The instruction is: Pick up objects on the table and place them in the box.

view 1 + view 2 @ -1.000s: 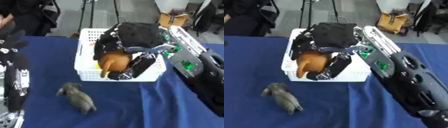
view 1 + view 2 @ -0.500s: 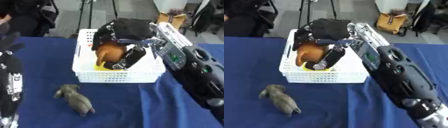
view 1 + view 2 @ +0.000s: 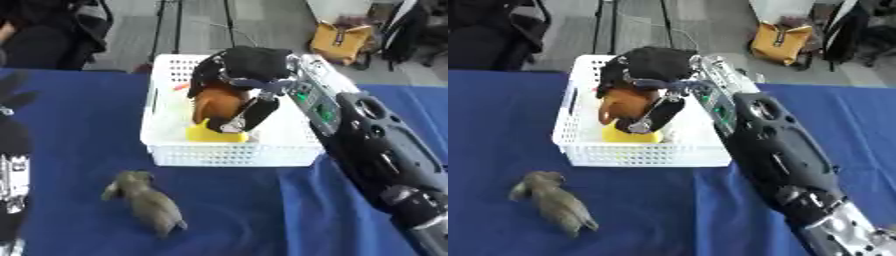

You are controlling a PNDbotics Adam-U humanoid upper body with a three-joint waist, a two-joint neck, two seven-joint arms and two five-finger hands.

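Lower now than a second ago, the right hand (image 3: pixel 249 75) has the brown thing (image 3: pixel 217 102) inside the box. Nearest, a grey toy animal (image 3: pixel 144 201) waits on the blue worktop (image 3: pixel 79 150). Behind it, in the white box (image 3: pixel 232 152), the fingers (image 3: pixel 260 111) curl round the brown thing above a yellow thing (image 3: pixel 214 134). Next they should let go, I think.

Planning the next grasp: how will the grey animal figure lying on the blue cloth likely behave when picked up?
The grey animal figure lies on its side, so it probably won't roll. Its body looks lumpy and tapered, so fingers may slip toward the narrow end. It seems small beside the white basket, so it is likely light.
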